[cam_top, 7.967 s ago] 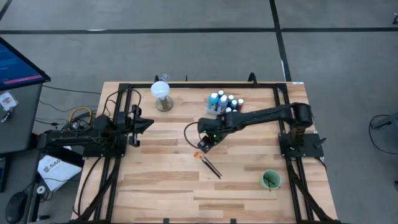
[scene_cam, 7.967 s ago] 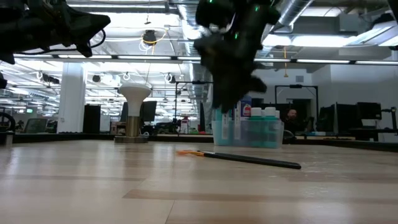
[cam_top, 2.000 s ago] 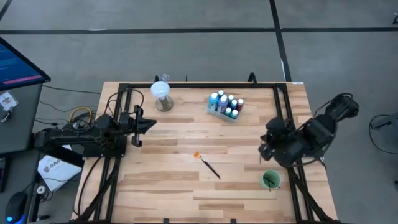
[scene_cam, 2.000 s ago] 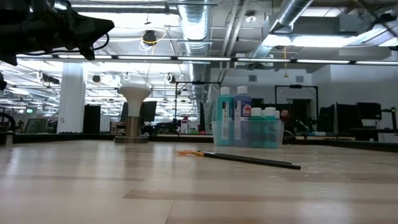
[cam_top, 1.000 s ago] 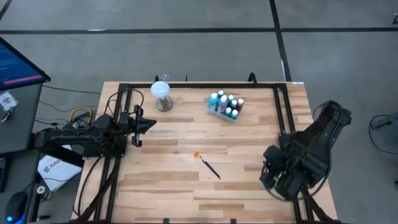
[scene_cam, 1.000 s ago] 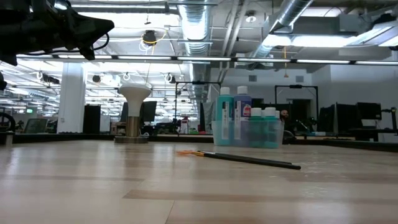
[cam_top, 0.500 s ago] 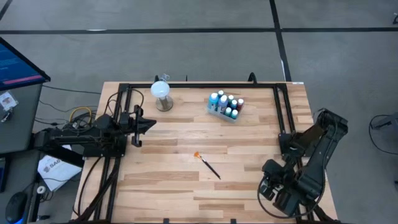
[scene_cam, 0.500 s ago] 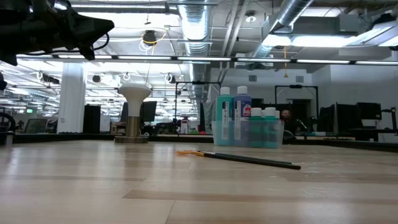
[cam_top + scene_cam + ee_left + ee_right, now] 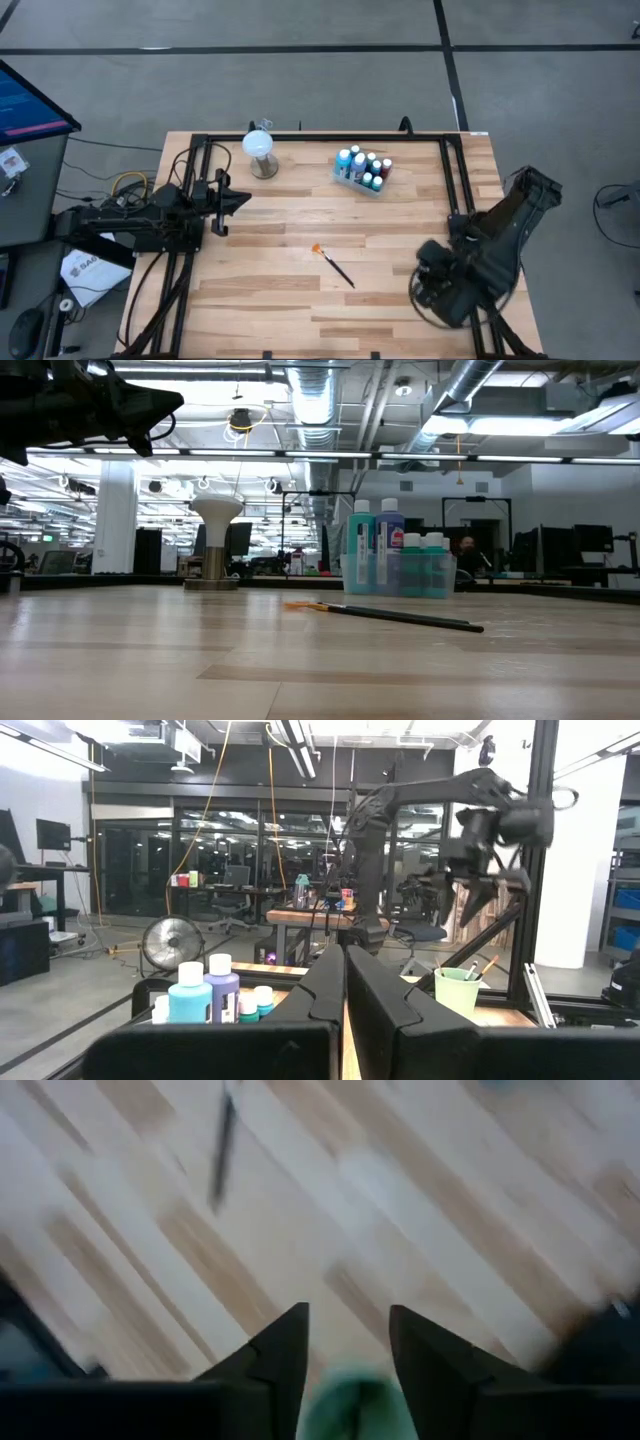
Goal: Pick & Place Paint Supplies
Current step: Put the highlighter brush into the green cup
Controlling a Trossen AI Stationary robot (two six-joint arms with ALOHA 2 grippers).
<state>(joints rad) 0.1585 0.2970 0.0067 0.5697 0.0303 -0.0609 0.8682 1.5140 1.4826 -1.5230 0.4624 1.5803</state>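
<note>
The right arm is covering the green cup (image 9: 458,988) from overhead, and the right wrist view is smearing it into a green blur (image 9: 352,1405); bottle labels (image 9: 392,540) are proving unreadable.

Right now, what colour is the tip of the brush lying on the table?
Orange; the brush tip shows best in the low view.

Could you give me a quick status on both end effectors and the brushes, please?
Right end effector open over green cup, nothing held. Left end effector shut, parked at left edge. One orange-tipped paintbrush on table. Path clear.
</note>
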